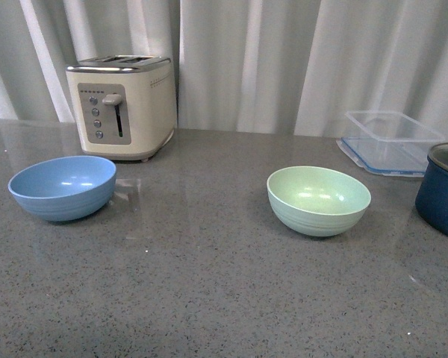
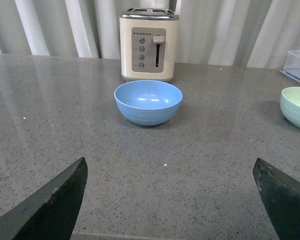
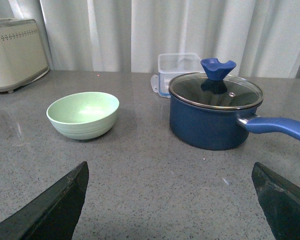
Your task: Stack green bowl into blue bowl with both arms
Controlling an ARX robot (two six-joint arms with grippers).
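The pale green bowl [image 1: 319, 200] sits upright and empty on the grey counter, right of centre in the front view. The sky-blue bowl [image 1: 63, 187] sits upright and empty at the left, in front of a toaster. Neither arm shows in the front view. My left gripper [image 2: 170, 167] is open and empty, well short of the blue bowl [image 2: 148, 102]; the green bowl [image 2: 297, 107] is at that view's edge. My right gripper [image 3: 170, 170] is open and empty, with the green bowl [image 3: 83, 115] ahead and off to one side.
A cream toaster [image 1: 122, 106] stands behind the blue bowl. A clear plastic container [image 1: 389, 142] is at the back right. A dark navy pot [image 3: 215, 112] with glass lid and blue handle stands right of the green bowl. White curtains hang behind the counter.
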